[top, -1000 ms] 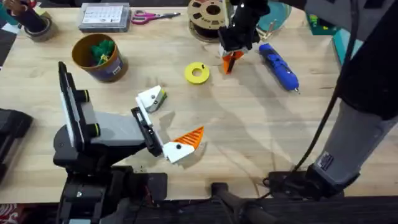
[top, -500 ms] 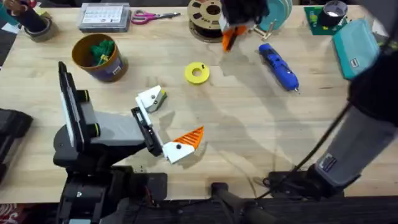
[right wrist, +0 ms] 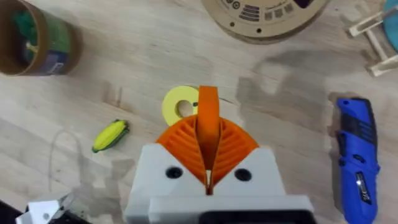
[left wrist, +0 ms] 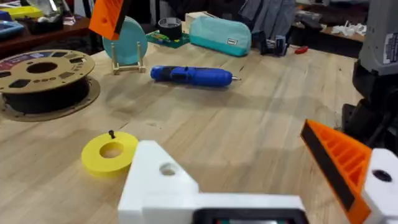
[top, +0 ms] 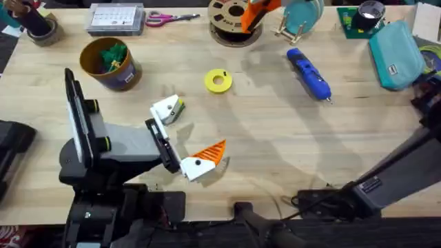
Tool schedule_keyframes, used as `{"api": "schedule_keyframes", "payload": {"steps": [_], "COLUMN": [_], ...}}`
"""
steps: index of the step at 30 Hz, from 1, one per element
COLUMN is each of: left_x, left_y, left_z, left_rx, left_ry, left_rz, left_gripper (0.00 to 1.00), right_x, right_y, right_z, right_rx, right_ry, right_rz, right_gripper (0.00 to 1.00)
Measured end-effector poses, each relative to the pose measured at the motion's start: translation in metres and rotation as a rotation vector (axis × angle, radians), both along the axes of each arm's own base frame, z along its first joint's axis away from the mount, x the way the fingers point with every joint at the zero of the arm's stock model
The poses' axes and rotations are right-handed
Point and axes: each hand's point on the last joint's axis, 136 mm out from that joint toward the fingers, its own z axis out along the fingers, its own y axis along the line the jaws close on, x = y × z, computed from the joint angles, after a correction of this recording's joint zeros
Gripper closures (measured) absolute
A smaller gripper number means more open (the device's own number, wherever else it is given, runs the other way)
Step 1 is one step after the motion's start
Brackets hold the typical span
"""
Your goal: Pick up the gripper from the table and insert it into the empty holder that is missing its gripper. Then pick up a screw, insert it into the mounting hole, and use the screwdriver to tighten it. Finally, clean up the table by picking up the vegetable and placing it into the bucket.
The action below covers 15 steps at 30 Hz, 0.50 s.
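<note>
Overhead, your right fingers [top: 256,9] grip the gripper [right wrist: 208,127] high above the far tabletop [top: 275,138]; the holder [top: 167,110] lies well nearer, on the left arm, whose fingers gape open.

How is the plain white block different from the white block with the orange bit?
The holder is bare, with no finger on it; the other block carries an orange ribbed finger. Seen from overhead, the holder sits farther up the table, the other block nearer the front edge. Both are white mounts on the left arm.
</note>
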Motion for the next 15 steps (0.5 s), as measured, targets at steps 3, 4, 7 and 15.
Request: {"api": "schedule_keyframes", "payload": {"steps": [3,4,7,15], "left_x": [0.0,0.0,0.0,0.0], "left_y": [0.0,0.0,0.0,0.0], "left_z": [0.0,0.0,0.0,0.0], "left_rx": [0.0,0.0,0.0,0.0], "left_ry": [0.0,0.0,0.0,0.0], "left_rz": [0.0,0.0,0.0,0.0], "left_gripper": [0.016,0.015,0.015,0.015], "right_x": [0.002,0.004,0.008,-0.009], "right_y": [0.005,0.007,0.013,0.01], "right_z": [0.003,0.005,0.007,0.012], "right_rx": [0.032,0.043,0.074,0.118], "right_ry": [-0.008,-0.017,-0.038,-0.098], "right_rz": [0.012,0.016,0.029,0.043], "right_gripper": [0.991,0.991,0.991,0.991]}}
